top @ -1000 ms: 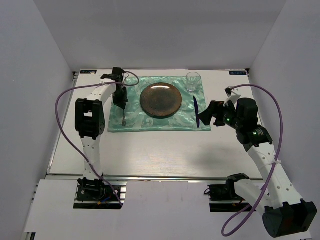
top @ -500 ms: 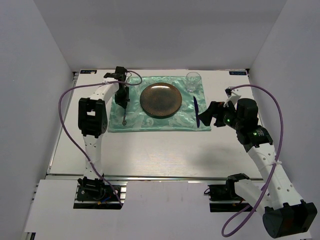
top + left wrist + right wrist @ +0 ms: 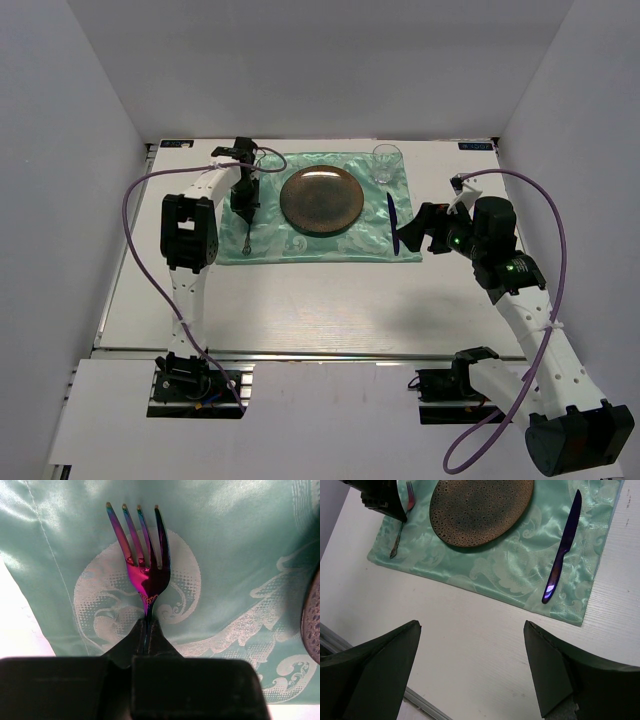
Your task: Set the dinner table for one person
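The dinner table (image 3: 300,300) is a white tabletop with a metal rail in front. A shiny green cloth (image 3: 330,245) lies on it. The cloth holds a brown plate (image 3: 321,199), a blue-purple knife (image 3: 393,222) right of the plate and a clear glass (image 3: 387,162) at the far right corner. My left gripper (image 3: 247,205) is shut on the neck of an iridescent fork (image 3: 142,555), low over the cloth's left part; its handle (image 3: 397,537) trails toward the near edge. My right gripper (image 3: 471,627) is open and empty over bare table just near of the knife (image 3: 562,550).
White walls enclose the table on three sides. The plate's rim (image 3: 312,615) is close to the right of the fork. Purple cables loop from both arms. Bare white tabletop (image 3: 470,595) lies near of the cloth.
My left gripper has shifted slightly to the right with the fork still in it. The right arm has not moved.
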`<state>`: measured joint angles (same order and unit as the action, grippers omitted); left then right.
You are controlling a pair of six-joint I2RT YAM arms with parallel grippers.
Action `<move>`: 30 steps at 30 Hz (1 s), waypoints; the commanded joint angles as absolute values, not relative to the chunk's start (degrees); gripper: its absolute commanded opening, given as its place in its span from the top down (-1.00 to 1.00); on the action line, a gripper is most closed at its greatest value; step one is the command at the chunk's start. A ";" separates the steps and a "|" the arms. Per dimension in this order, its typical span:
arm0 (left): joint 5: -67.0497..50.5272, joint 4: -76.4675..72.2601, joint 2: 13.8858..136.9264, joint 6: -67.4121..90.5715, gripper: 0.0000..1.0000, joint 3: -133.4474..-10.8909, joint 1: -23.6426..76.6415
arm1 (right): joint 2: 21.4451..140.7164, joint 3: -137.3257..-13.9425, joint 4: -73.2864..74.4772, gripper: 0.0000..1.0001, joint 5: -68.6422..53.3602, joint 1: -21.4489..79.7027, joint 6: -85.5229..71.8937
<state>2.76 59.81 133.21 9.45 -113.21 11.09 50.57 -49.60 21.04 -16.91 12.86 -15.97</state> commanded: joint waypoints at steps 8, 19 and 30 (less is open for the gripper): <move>4.57 60.56 130.96 12.48 0.27 -114.17 11.34 | 50.19 -51.77 20.83 -0.79 -17.93 12.92 -15.64; 9.40 57.58 108.08 19.15 -0.96 -104.79 10.82 | 48.26 -54.40 24.16 -0.79 -13.81 12.83 -15.38; 23.46 51.85 54.26 23.29 -0.96 -72.88 9.76 | 37.89 -69.25 44.55 -0.79 9.05 12.83 -12.93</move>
